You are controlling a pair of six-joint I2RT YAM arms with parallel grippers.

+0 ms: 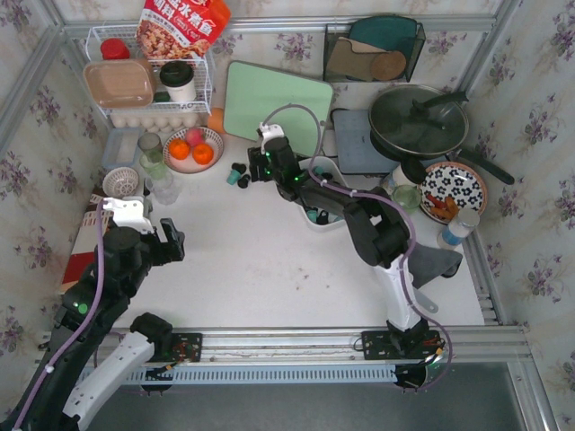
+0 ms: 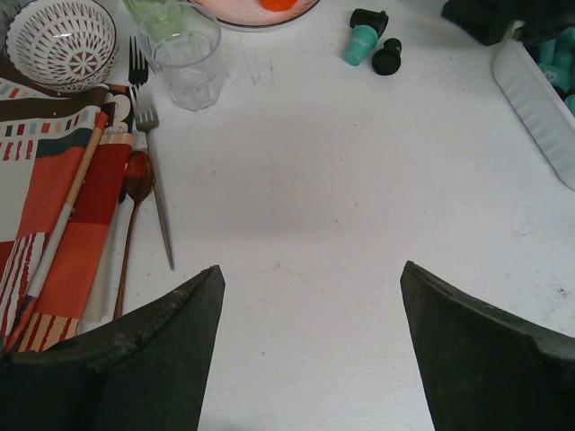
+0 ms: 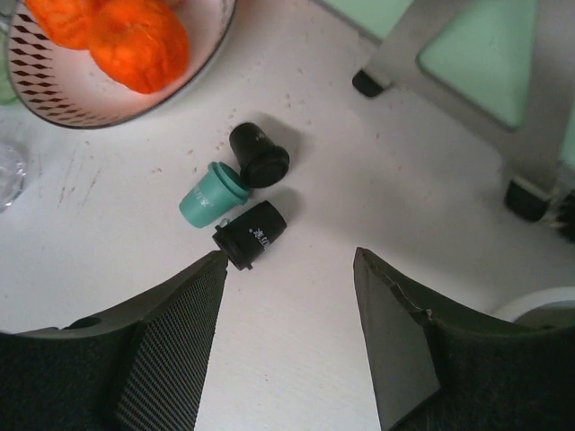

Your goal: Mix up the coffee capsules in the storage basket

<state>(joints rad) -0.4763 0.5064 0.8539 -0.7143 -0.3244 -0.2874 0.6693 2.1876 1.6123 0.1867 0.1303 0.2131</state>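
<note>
- the right pincer point(image 3: 289, 301) is released, jaws spread wide and empty, low over the table point(image 3: 359, 180). i judge it is lined up to gather strays, since three capsules point(image 3: 250, 235) lie outside the basket rather than in it.
- the strays sit at about 11 o'clock of the jaw gap: a teal capsule point(image 3: 209, 194) on its side between two black capsules point(image 3: 260, 154), all touching or nearly so (the nearer black one is just beside a fingertip point(image 3: 198, 296)).
- the basket point(image 2: 537, 97) stands on the table under the right forearm, at 4 o'clock of the strays. the mixing can hardly count as done while some lie out on the table.
- the left pincer point(image 2: 310, 305) is also released and empty, hovering at the near left, probably so as not to crowd the right arm.
- the overhead view shows the right arm's long reach but hides most of the basket beneath it. the left wrist view shows the basket's ribbed wall at 2 o'clock, with teal ones inside. i cannot tell whether black ones lie in there too.
- the right wrist view shows best how each stray lies. the fruit bowl point(image 3: 54, 103) is near them, at 10 o'clock.
</note>
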